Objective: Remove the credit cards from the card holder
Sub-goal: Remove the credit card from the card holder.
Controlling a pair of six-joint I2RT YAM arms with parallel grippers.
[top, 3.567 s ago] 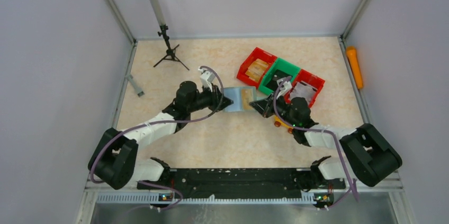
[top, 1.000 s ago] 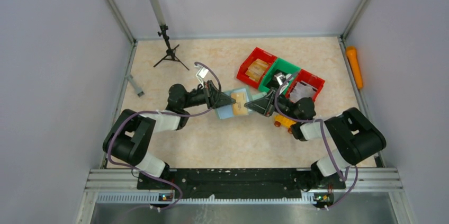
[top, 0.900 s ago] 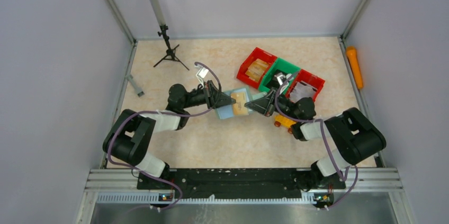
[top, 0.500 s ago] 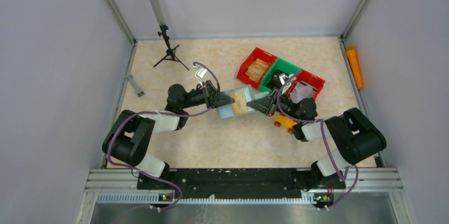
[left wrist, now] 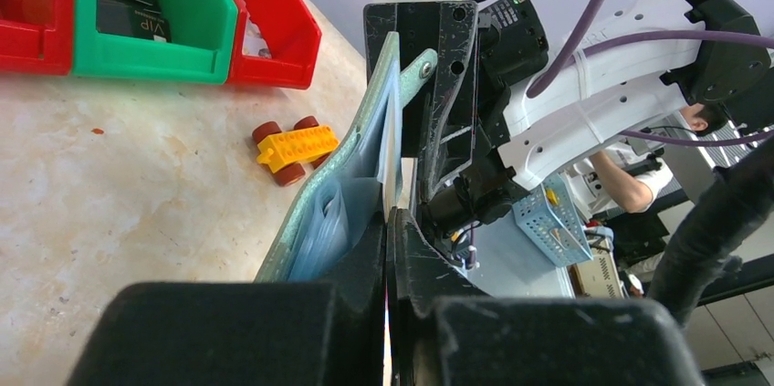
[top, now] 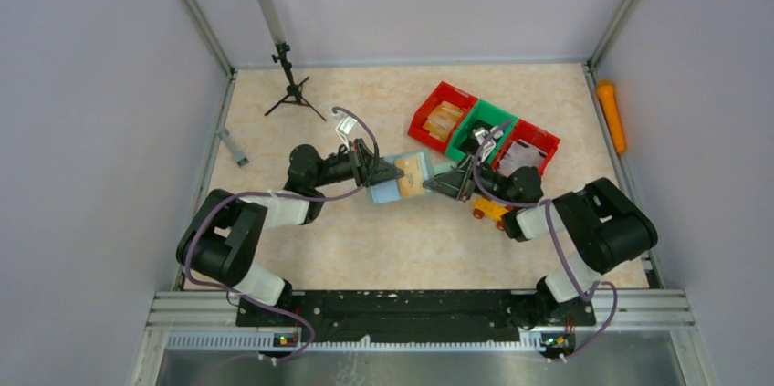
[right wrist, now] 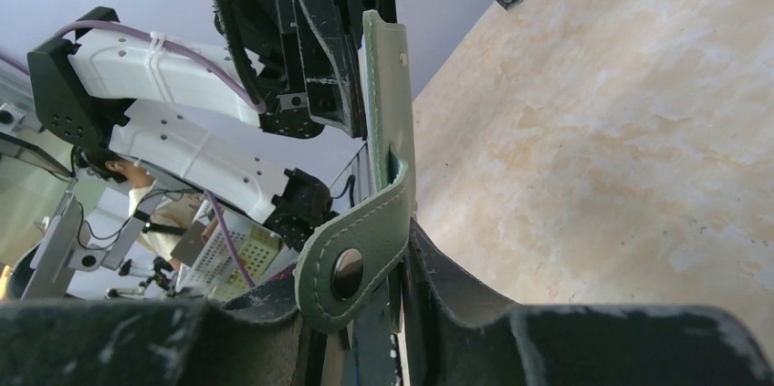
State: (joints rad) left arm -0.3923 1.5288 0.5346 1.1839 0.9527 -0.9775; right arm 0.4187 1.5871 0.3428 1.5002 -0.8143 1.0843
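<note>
The card holder is held open over mid-table, 3 bins at its 1 o'clock. The left gripper is at the tan credit card inside, probably trying to take it. The right gripper straddles the 3 o'clock tab, grip unclear, probably holding the card holder steady.

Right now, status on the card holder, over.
Left gripper shut at the tan card in the card holder. Right gripper at its tab end, grip unclear. Tan card inside, not out. Yellow toy car beside, not blocking.
</note>
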